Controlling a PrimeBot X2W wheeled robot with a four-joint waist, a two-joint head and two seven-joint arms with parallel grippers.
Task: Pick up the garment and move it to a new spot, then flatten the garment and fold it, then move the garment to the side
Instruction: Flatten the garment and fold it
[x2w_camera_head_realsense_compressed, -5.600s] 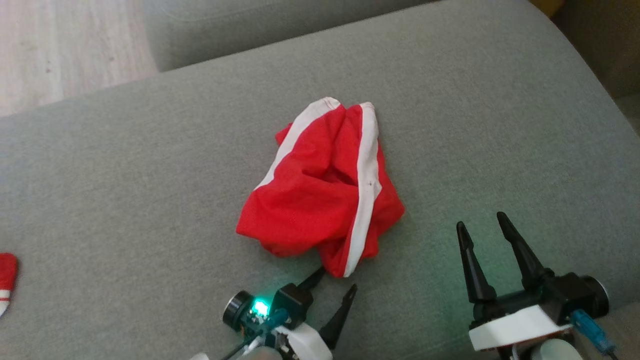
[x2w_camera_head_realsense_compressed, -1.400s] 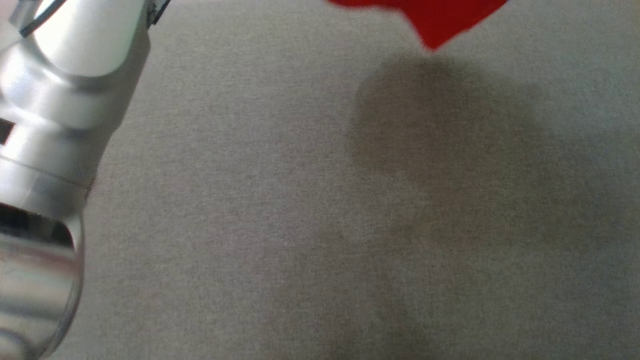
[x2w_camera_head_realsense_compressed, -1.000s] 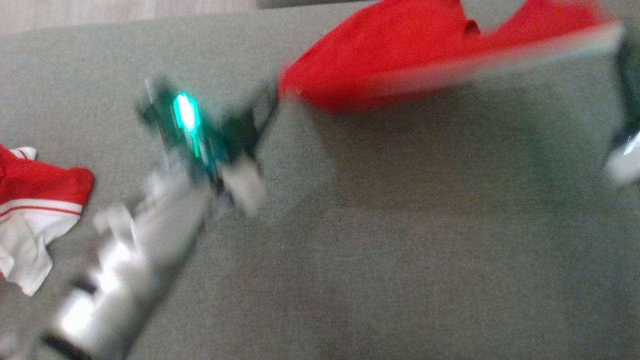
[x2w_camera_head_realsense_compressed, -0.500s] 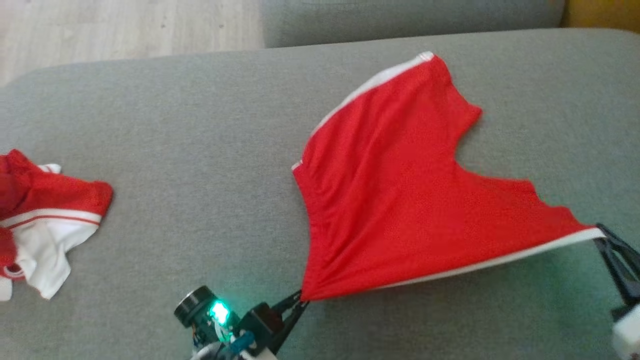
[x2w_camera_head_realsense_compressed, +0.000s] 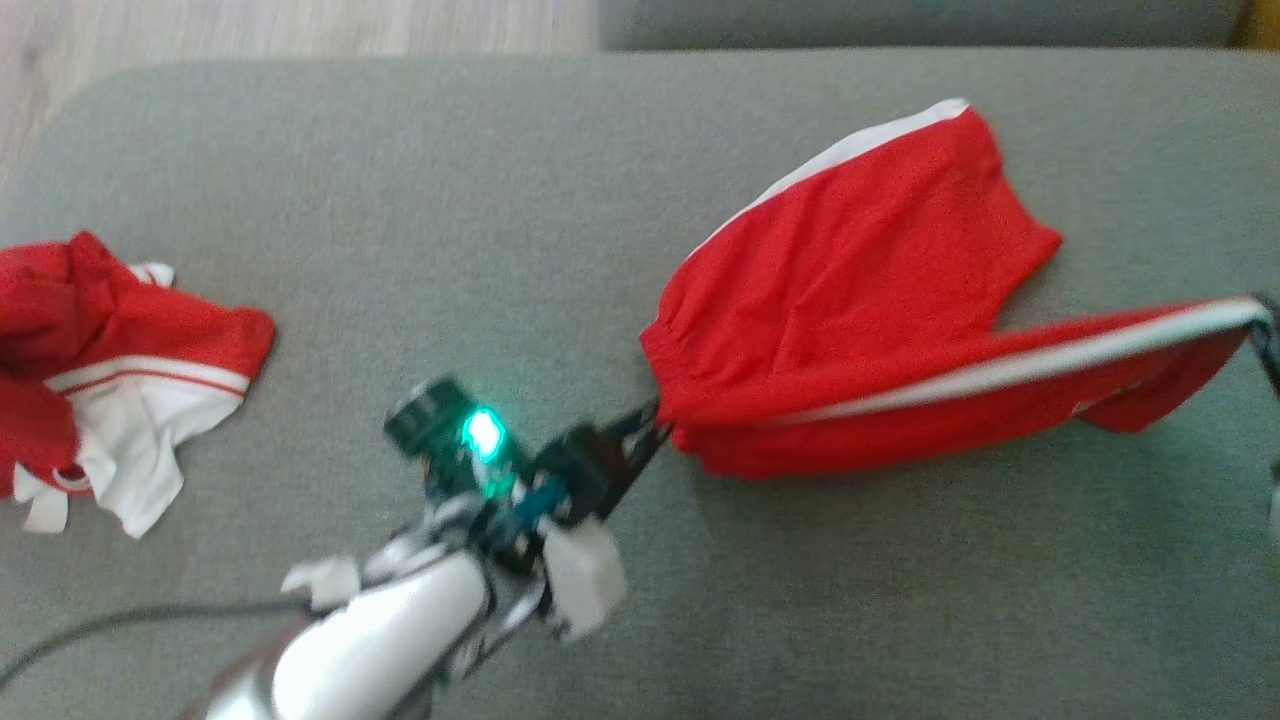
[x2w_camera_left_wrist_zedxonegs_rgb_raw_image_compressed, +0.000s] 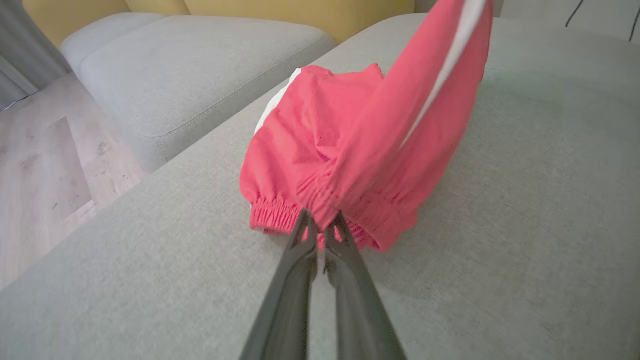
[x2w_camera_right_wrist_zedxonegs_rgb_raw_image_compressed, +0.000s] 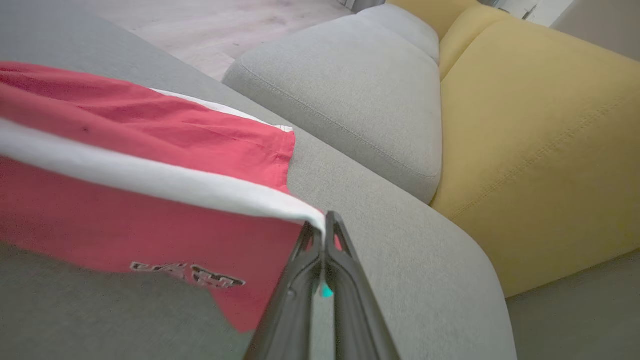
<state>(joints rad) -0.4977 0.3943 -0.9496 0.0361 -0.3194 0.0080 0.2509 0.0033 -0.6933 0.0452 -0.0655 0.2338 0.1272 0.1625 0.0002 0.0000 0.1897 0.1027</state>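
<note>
since half a second ago the red shorts (x2w_camera_head_realsense_compressed: 860, 290) have gone from a flat fan to a fold on the grey cushion (x2w_camera_head_realsense_compressed: 400, 200), striped edge raised. left gripper (x2w_camera_head_realsense_compressed: 655, 432) is clamped on the waistband, and right gripper (x2w_camera_right_wrist_zedxonegs_rgb_raw_image_compressed: 322, 227) pinches the white-striped hem. another red-and-white garment (x2w_camera_head_realsense_compressed: 130, 380) lies well apart.

- Bare grey cushion (x2w_camera_head_realsense_compressed: 420, 200) lies open between the red-and-white garment (x2w_camera_head_realsense_compressed: 130, 370) at the left edge and the red shorts (x2w_camera_head_realsense_compressed: 850, 300)
- The red shorts, stretched taut, bar the right half
- Near right strip lies open
</note>
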